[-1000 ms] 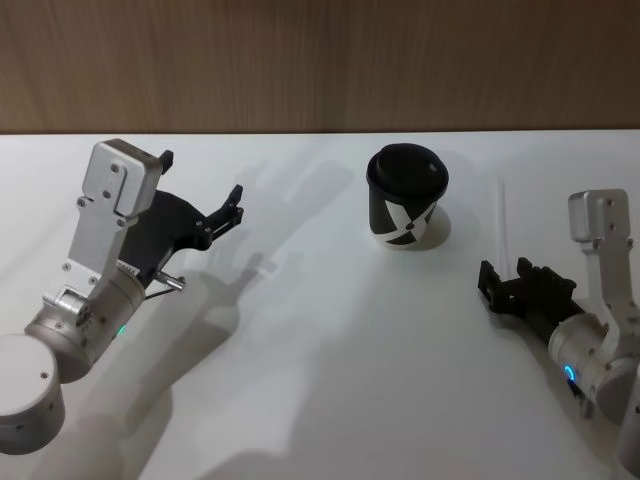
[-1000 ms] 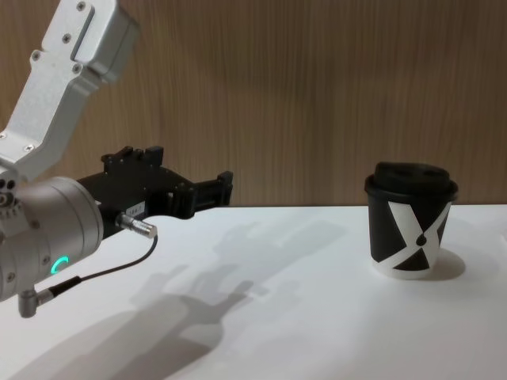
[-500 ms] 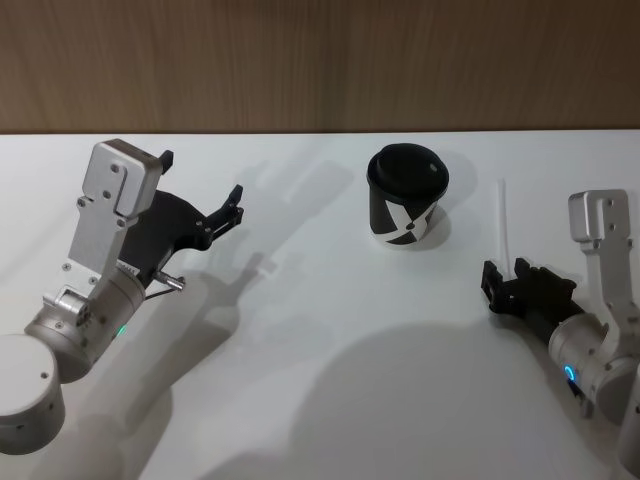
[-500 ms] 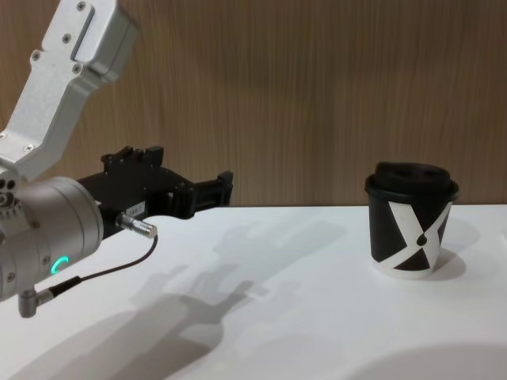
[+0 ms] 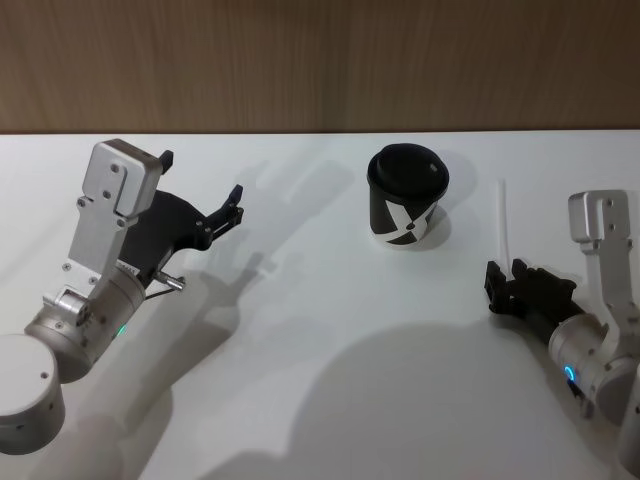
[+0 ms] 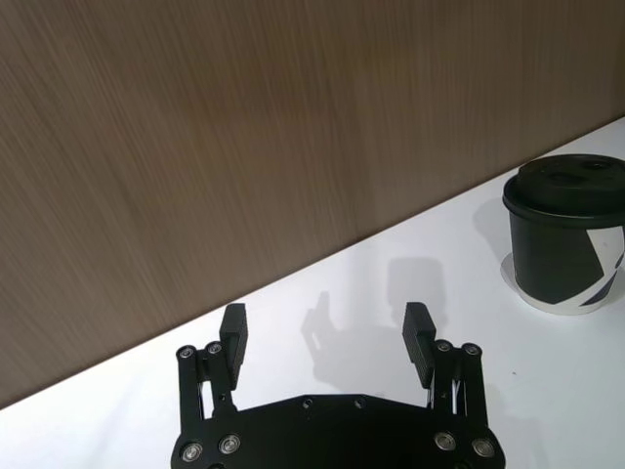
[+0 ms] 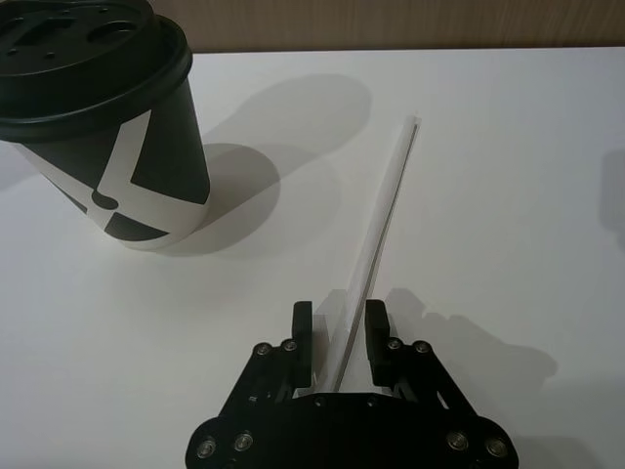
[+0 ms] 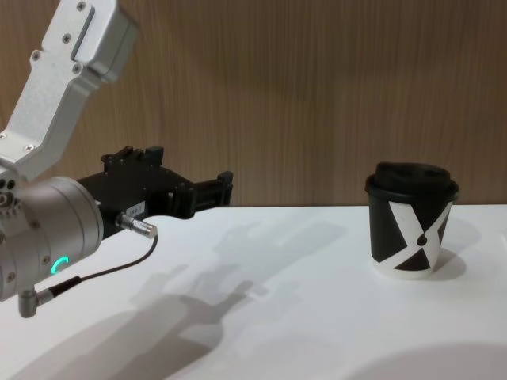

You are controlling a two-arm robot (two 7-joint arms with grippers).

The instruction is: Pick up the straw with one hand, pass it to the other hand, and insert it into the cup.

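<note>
Now our right gripper (image 7: 339, 311) straddles the straw (image 7: 386, 210), fingers apart; we should clamp squarely. Left gripper (image 6: 326, 315) hovers open at left.

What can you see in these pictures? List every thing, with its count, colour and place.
cup: one, black with a white X pattern and a black lid, upright on the table's far middle.
straw: one, white, lying flat on the table, right of the cup.
table: one, white, under everything.
wall: one, brown wood grain, behind the table.
left gripper: one, black, open, held above the table's left side, well clear of the cup.
right gripper: one, black, low at the straw's near end, on the table's right side.
</note>
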